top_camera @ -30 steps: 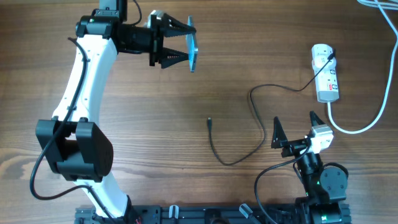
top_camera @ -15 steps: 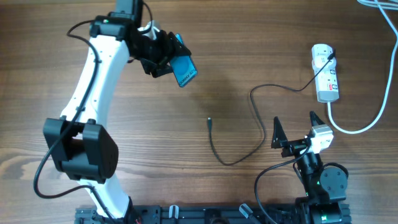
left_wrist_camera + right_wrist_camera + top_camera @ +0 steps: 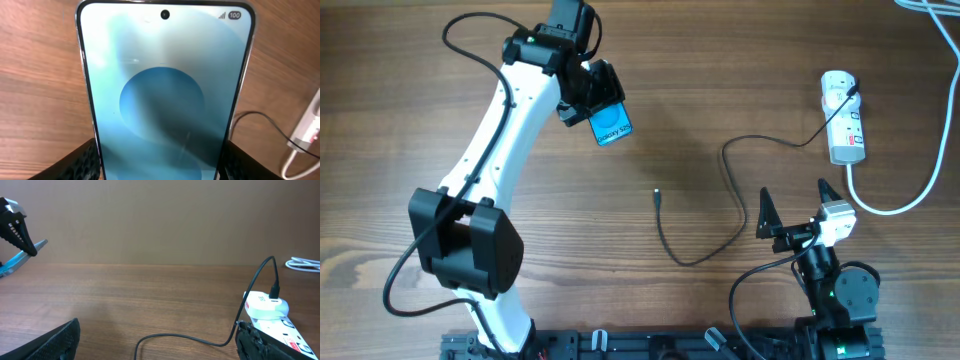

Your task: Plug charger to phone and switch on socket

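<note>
Holding the phone (image 3: 611, 125) raised: left gripper (image 3: 600, 105) clamped on its side edges, well apart from the charger (image 3: 658, 197).
Lower it flat, port facing the connector — right gripper (image 3: 792, 212) rests with jaws apart, empty.

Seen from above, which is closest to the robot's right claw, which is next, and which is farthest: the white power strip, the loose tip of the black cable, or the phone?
From the right gripper:
1. socket, just beyond it, on the right.
2. charger tip, to its left, mid-table.
3. phone, far left, held by the left gripper.
</note>
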Available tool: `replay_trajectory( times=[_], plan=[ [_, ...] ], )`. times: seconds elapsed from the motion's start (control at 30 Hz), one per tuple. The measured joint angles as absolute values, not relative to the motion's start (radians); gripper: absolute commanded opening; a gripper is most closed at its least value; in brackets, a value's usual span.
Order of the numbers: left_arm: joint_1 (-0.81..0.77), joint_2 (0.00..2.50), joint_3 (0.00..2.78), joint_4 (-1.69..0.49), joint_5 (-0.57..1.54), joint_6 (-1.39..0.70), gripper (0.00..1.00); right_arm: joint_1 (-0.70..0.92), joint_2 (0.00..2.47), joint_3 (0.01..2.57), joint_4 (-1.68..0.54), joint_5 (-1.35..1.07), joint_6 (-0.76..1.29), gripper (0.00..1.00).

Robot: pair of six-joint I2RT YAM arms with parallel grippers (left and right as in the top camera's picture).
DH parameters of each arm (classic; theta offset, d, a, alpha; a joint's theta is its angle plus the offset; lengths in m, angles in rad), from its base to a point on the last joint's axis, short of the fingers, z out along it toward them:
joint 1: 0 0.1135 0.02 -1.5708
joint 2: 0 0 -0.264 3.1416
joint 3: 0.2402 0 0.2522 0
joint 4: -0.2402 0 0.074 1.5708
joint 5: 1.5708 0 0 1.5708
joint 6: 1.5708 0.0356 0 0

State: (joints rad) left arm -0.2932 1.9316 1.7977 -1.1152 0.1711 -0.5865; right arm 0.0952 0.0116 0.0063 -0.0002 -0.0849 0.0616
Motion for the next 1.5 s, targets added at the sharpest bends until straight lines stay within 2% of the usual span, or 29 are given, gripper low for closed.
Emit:
replay_trajectory(
  times=[0.4,0.73,1.5],
  plan=[
    [-0.294,1.938,1.798,-1.090,0.102,-0.533,0.64,0.095,0.012,0.006,0.000,-0.085,0.061,1.00],
    [-0.294,2.041,1.798,-1.001,0.048,-0.467,0.64,0.095,0.012,0.006,0.000,-0.085,0.062,1.00],
    [-0.333,2.121,1.798,-1.000,-0.029,-0.379,0.65,0.095,0.012,0.006,0.000,-0.085,0.061,1.00]
  ],
)
